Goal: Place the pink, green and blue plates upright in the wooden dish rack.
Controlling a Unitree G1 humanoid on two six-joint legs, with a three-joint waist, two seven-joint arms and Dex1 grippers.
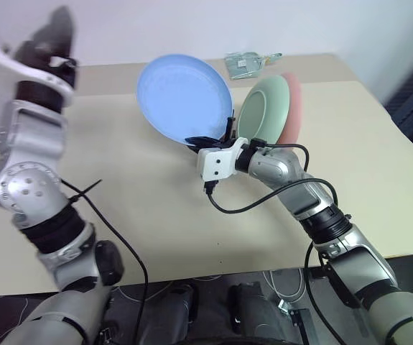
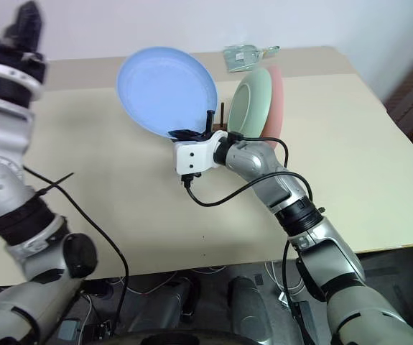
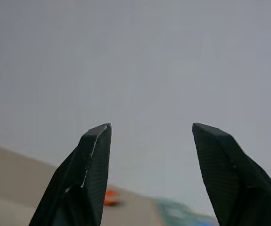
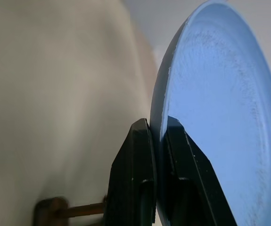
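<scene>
We see our right gripper pinching the rim of the blue plate, held upright just left of the wooden dish rack, where the green plate and pink plate stand; our left gripper is spread, raised far left of the rack

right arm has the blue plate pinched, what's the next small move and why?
Probably carry the blue plate right and lower its edge into the wooden dish rack beside the green plate. The right gripper pinches its rim on edge; green and pink plate already stand there.
</scene>
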